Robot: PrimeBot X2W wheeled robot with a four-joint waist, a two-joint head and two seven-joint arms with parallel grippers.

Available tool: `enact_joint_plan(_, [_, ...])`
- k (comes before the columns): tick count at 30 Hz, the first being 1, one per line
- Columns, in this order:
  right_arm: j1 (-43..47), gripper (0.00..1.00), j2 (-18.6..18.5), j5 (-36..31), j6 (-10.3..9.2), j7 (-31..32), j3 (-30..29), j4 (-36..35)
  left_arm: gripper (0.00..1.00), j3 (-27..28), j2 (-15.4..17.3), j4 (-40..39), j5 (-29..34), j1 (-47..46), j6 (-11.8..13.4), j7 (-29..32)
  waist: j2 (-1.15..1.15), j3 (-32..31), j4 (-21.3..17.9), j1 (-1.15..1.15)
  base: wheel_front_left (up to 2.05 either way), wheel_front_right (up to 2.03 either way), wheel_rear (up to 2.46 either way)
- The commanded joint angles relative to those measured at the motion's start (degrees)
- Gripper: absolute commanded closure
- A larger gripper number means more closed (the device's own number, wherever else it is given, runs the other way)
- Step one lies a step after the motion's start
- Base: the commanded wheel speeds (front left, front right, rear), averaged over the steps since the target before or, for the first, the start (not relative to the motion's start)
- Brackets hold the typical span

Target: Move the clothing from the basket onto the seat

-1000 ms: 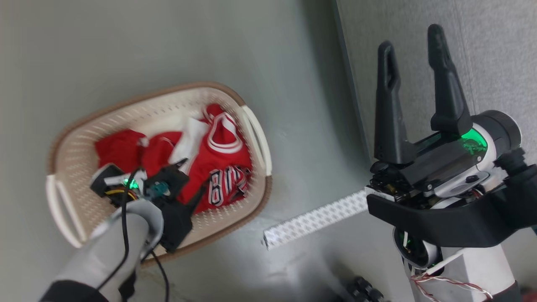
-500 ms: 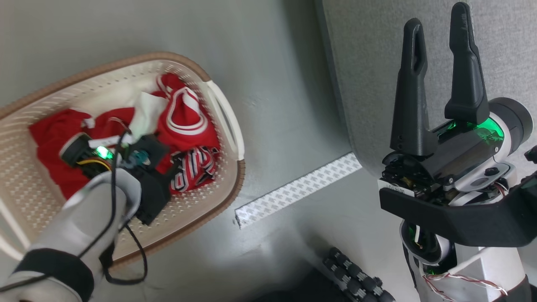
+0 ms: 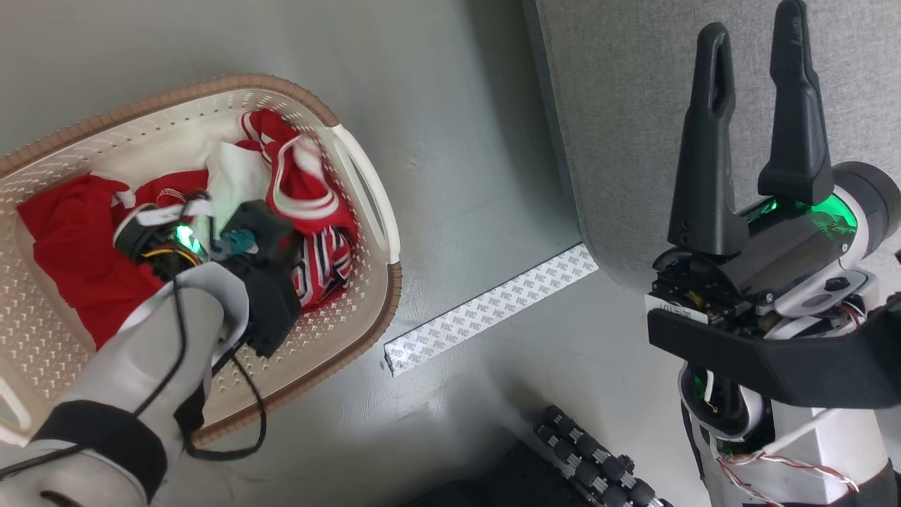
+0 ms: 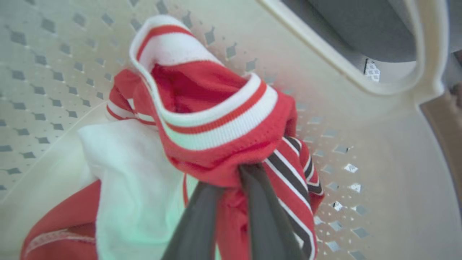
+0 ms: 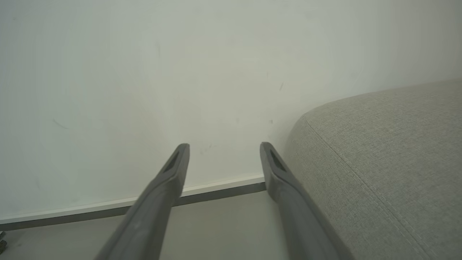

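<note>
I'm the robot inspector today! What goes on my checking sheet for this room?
Surface: grey floor, smooth.
Job's things: red clothing bunched inside the basket; grey seat stands apart to its right.
Clutter: white patterned strip on the floor by the seat.
Grippers: left gripper fingers pinched on the clothing; right gripper open, holding nothing, before the seat.
Cables: black cable loops off the left forearm; thin wires under the right arm.
Surroundings: pale wall with skirting board.
</note>
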Motion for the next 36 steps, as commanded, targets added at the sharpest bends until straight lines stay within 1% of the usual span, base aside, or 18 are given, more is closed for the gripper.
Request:
enact_joint_plan(1, [-0.96, 0.0, 0.15, 0.07, 0.04, -0.11, -0.07, 0.43, 1.0, 0.42, 1.27, -1.06, -0.7, -0.13, 0.02, -0.26, 0.0, -0.38, 0.43, 0.0, 0.0, 0.0, 0.0])
enact_joint_plan(6, [-0.73, 0.0, 0.13, -0.89, 0.04, -0.11, -0.39, 1.61, 1.0, 2.05, 1.97, -4.69, -1.13, 0.83, 0.01, -0.28, 0.0, -1.75, 1.74, 0.0, 0.0, 0.0, 0.0])
enact_joint_plan(12, [0.34, 0.0, 0.12, -2.37, 0.04, -0.11, -0.68, 3.11, 1.0, 6.11, 1.71, -9.72, 0.09, 4.53, 0.38, -0.28, 0.0, -5.71, 4.42, 0.0, 0.0, 0.0, 0.0])
enact_joint_plan(16, [1.05, 0.0, 0.11, -3.53, 0.04, -0.11, -0.34, 4.42, 1.0, 10.36, 1.91, -14.3, 1.04, 8.61, 1.57, -0.28, 0.0, -9.47, 6.0, 0.0, 0.0, 0.0, 0.0])
enact_joint_plan(20, [2.12, 0.0, 0.08, -5.0, 0.04, -0.11, -0.33, 5.91, 1.0, 16.13, 1.64, -20.57, 2.47, 14.23, 2.12, -0.29, 0.0, -13.77, 7.84, 0.0, 0.0, 0.0, 0.0])
enact_joint_plan(21, [2.97, 0.0, 0.08, -5.89, 0.04, -0.11, -0.17, 6.38, 1.0, 18.89, 1.35, -23.62, 3.86, 17.33, 2.38, -0.29, 0.0, -15.89, 8.79, 0.0, 0.0, 0.0, 0.0])
enact_joint_plan(26, [5.22, 0.0, -0.46, -7.83, 0.04, -0.11, 0.07, 7.91, 1.0, 25.11, -0.22, -29.43, 6.84, 24.67, 1.98, -0.29, 0.0, -21.34, 11.26, 0.0, 0.0, 0.0, 0.0])
enact_joint_plan(36, [10.31, 0.0, -3.17, -7.4, 0.04, -0.11, 1.38, 10.68, 1.0, 35.37, -3.88, -39.31, 12.17, 35.75, 0.87, -0.3, 0.0, -31.55, 14.77, 0.0, 0.0, 0.0, 0.0])
